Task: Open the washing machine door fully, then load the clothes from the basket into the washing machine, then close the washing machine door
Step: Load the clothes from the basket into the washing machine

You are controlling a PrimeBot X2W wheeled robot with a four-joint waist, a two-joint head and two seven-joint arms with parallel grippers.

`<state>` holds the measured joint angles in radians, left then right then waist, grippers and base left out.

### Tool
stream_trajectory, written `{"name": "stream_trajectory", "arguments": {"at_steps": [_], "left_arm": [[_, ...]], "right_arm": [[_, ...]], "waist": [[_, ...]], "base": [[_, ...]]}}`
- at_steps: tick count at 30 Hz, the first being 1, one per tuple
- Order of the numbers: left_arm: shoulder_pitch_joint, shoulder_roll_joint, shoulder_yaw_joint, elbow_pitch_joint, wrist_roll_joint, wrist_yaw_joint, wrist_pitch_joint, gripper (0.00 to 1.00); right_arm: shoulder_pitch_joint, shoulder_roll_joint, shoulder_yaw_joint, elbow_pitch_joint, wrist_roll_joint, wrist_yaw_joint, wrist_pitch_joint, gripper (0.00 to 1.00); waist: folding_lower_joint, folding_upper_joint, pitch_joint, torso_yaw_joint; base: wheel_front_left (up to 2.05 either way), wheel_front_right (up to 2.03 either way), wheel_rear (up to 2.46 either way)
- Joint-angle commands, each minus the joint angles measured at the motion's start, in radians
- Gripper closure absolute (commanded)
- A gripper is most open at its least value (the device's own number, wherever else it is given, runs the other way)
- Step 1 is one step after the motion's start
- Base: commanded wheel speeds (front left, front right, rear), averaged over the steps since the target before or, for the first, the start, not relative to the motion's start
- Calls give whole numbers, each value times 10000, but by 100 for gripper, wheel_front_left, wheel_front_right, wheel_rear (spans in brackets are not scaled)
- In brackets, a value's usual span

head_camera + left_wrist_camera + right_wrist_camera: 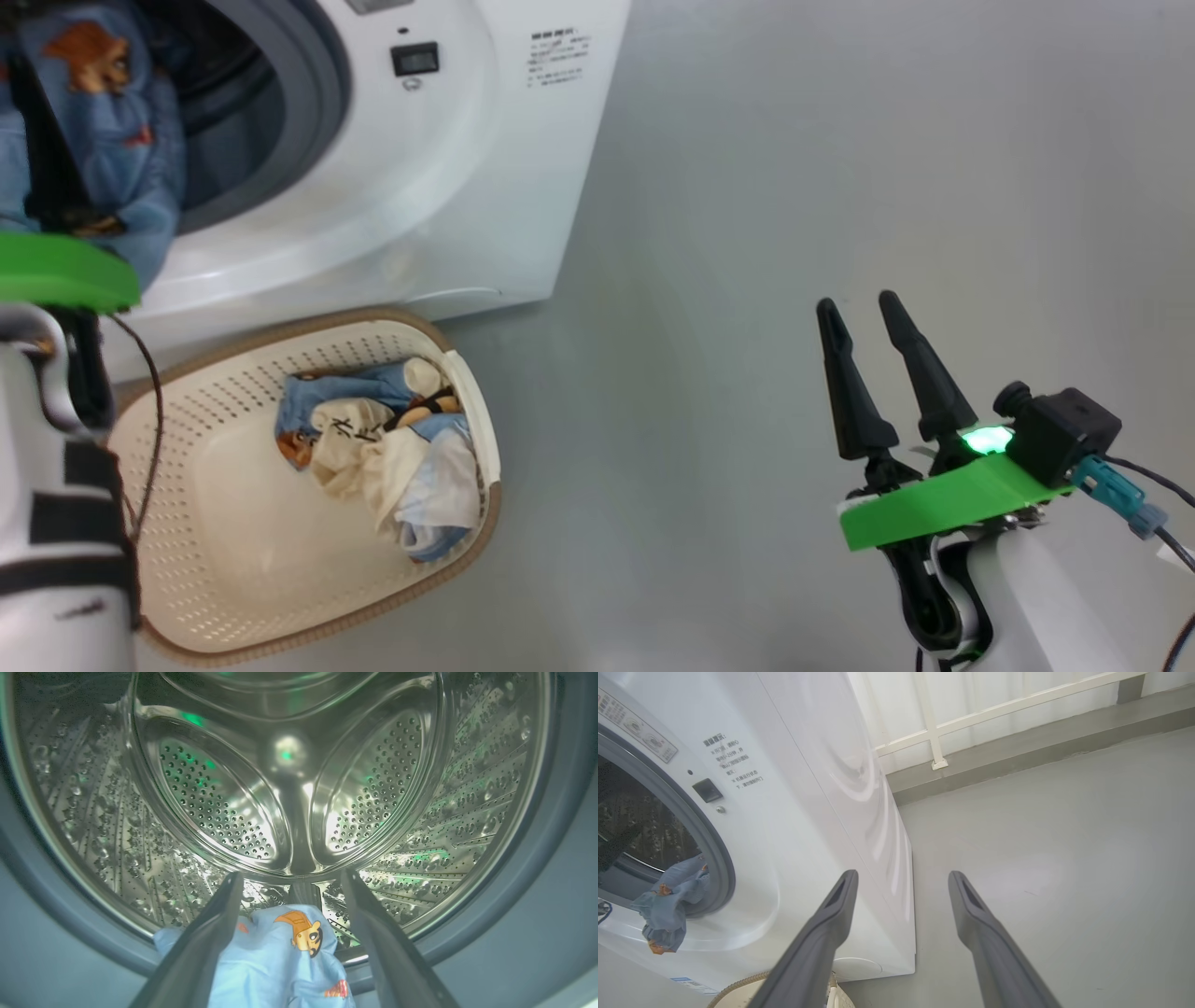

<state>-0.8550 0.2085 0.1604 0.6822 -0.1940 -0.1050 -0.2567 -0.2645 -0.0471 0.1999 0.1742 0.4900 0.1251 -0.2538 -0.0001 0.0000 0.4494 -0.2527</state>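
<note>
The white washing machine (448,187) stands with its mouth uncovered; the washing machine door is out of view. My left gripper (289,879) reaches into the steel drum (289,788), jaws wide apart. A light blue garment with orange prints (280,961) lies loose between its fingers, draped over the grey gasket lip (668,905). In the head view the same garment (112,140) hangs at the drum's mouth. The cream basket (215,560) sits on the floor before the machine, with more clothes (392,448) bunched at its right end. My right gripper (857,301) hovers open and empty over the floor, well to the right.
Grey floor (794,140) stretches to the right of the machine. A white railing (934,732) and a raised kerb run along the far wall. A thin dark cable (149,392) hangs from my left arm over the basket's left rim.
</note>
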Motion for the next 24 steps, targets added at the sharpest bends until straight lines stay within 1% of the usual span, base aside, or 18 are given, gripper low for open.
{"name": "stream_trajectory", "arguments": {"at_steps": [1,8,13,19,24], "left_arm": [[321,306,257,-428,136,-61,-50,0],[1766,-305,558,-1370,393,-172,-51,0],[2800,-670,556,-1897,541,-224,-51,0],[3961,-962,484,-2479,646,-248,-51,0],[4744,-1085,303,-2766,671,-253,-51,0]], "right_arm": [[259,-134,127,-186,-161,56,-80,0],[579,-430,66,-118,-182,56,-80,0],[835,-672,-6,-78,-182,56,-80,0],[1132,-910,-159,-39,-163,56,-80,0],[1428,-1030,-246,24,-141,56,-80,0]], "waist": [[1,0,-320,214],[1,0,-982,616],[1,0,-1436,917],[1,0,-1919,1257],[1,0,-2344,1475]], "base": [[0,0,0],[0,0,0],[0,0,0],[0,0,0],[0,0,0]]}}
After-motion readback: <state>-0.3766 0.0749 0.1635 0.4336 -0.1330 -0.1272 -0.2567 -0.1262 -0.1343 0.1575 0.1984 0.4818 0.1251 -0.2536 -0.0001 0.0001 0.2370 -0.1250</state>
